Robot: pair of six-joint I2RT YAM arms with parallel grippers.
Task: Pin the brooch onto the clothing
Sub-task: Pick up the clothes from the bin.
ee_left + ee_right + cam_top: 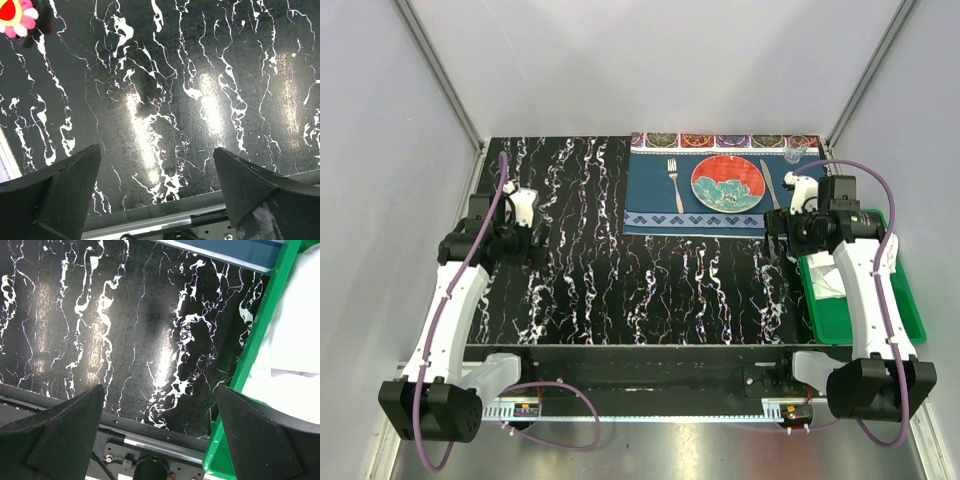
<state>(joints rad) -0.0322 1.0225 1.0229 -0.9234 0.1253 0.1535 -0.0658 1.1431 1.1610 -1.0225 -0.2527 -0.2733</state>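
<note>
The brooch, a small flower with pink petals and a yellow-red centre, lies on the black marbled table at the top left corner of the left wrist view, well away from the fingers. My left gripper hangs open over bare tabletop near the table's left side. The clothing is white fabric bunched in a green tray on the right. My right gripper is open too, hovering just left of that tray, with nothing between its fingers.
A blue placemat at the back right carries a red-and-teal plate, a fork and a knife. The near table edge and its rail run below both grippers. Grey walls enclose the table.
</note>
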